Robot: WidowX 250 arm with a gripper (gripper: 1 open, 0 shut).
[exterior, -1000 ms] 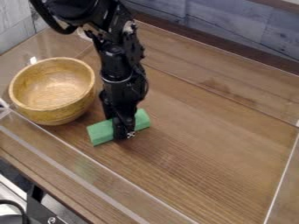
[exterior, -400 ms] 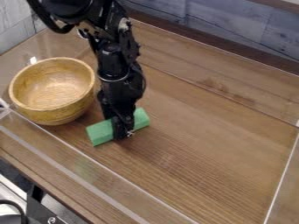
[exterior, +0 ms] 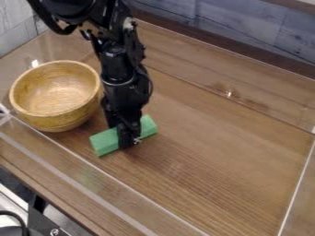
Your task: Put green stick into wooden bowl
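The green stick [exterior: 110, 140] lies flat on the wooden table, just right of the wooden bowl [exterior: 54, 94]. My gripper [exterior: 125, 135] points straight down onto the stick's middle, its black fingers shut on the green stick. Both ends of the stick show on either side of the fingers. The bowl stands upright at the left, its hollow holding nothing.
A clear plastic wall [exterior: 160, 198] runs along the front edge and the right side [exterior: 297, 184] of the table. Bare wooden surface [exterior: 234, 129] stretches to the right of the stick. The black arm [exterior: 87, 18] rises to the upper left.
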